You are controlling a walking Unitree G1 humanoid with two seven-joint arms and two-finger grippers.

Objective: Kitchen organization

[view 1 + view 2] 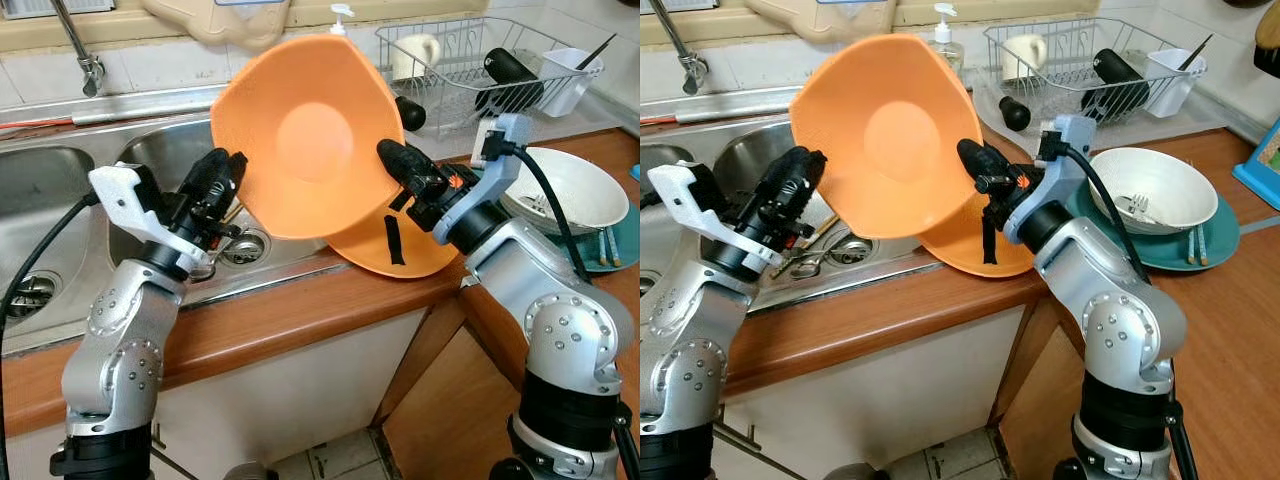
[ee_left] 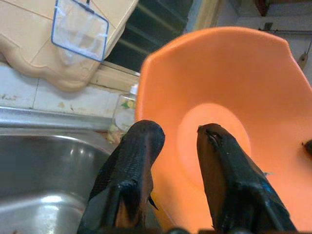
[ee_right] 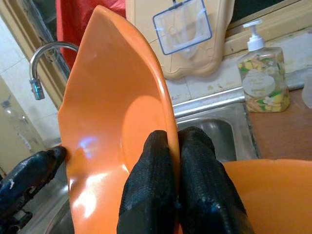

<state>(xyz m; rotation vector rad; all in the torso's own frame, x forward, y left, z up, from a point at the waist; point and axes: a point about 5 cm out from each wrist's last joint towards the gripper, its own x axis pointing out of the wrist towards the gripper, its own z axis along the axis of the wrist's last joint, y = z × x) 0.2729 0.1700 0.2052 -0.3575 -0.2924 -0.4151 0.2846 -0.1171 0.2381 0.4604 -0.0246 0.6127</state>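
Note:
A large orange bowl [image 1: 310, 140] is held up on edge above the counter, its hollow facing me. My right gripper [image 1: 392, 155] is shut on its right rim; the right wrist view has both fingertips [image 3: 161, 146] pinched on that rim. At the bowl's left rim is my left gripper [image 1: 225, 175], open, with both fingers on the hollow's side of the wall. A second orange dish [image 1: 425, 260] lies flat on the counter just below the raised bowl.
A steel double sink [image 1: 60, 210] with a faucet [image 1: 85, 60] lies behind my left arm. A dish rack [image 1: 470, 60] with a mug and a black bottle stands at the back right. A white bowl [image 1: 575, 185] rests on a teal plate [image 1: 620, 240]. A soap dispenser [image 3: 258, 78] stands by the sink.

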